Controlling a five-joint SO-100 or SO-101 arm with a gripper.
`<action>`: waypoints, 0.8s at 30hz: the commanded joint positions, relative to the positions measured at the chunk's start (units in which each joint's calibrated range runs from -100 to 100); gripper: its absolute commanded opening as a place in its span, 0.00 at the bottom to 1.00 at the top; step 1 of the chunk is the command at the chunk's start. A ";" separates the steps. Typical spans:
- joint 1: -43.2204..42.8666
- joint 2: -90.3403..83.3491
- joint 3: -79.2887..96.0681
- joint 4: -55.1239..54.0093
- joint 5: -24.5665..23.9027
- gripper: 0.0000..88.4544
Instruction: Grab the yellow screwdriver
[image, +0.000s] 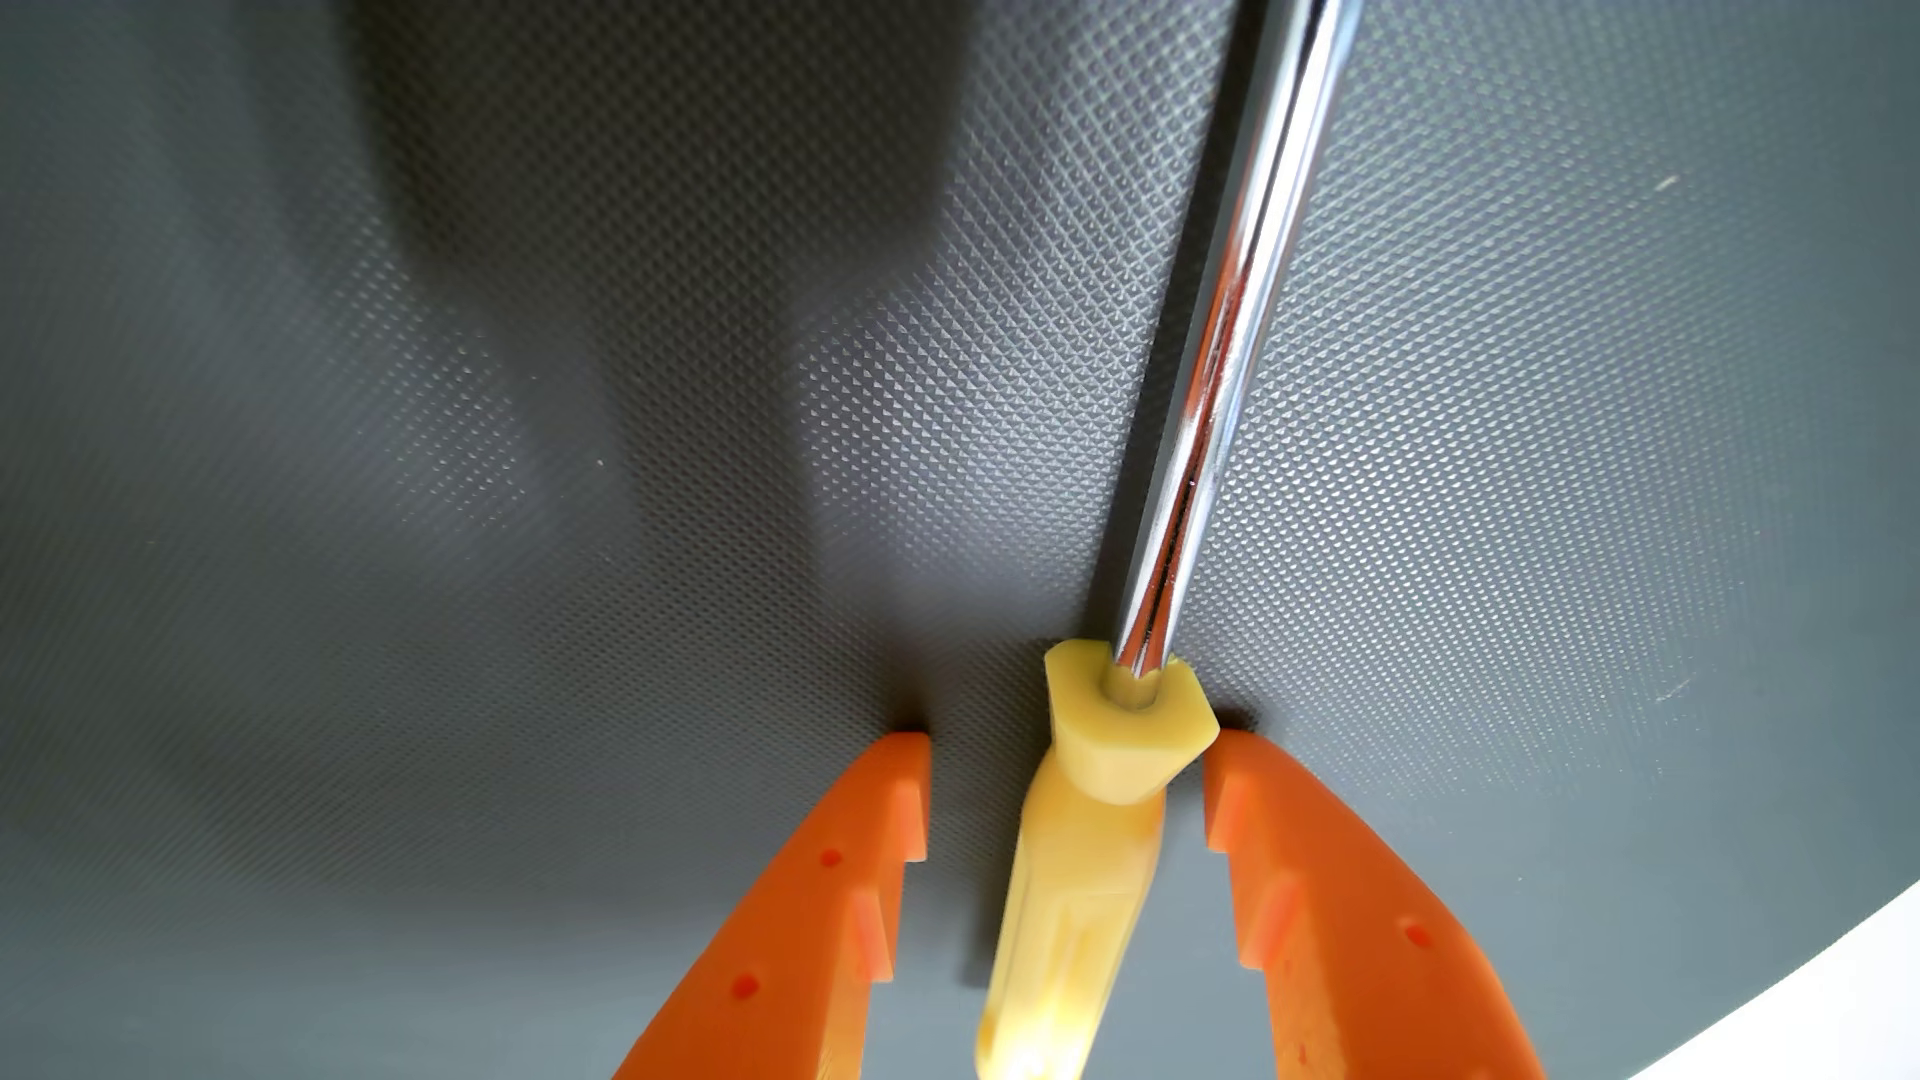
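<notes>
Lying flat under everything, the grey textured surface (623, 415) has a paler edge at the lower right corner of the wrist view, and broad soft shadows cross its upper left; nothing else rests near the tool, so I see no obstacle to closing; the yellow screwdriver (1081, 862) lies on it, its chrome shaft (1226, 332) running up and away while the handle sits between the two orange fingers (831, 893); the claw (1068, 763) is spread wide, holding nothing, its tips low against the surface on either side of the handle's collar; the right tip is almost touching the collar and the left one stands apart, so closing may shove the handle sideways or roll it; gripping this near the shaft end, the tapered plastic could also slip out.
</notes>
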 joint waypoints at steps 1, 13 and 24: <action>1.83 0.28 -2.85 -0.22 -0.10 0.18; 1.92 0.37 -1.86 0.99 1.42 0.19; 1.92 0.37 -1.76 1.51 1.21 0.18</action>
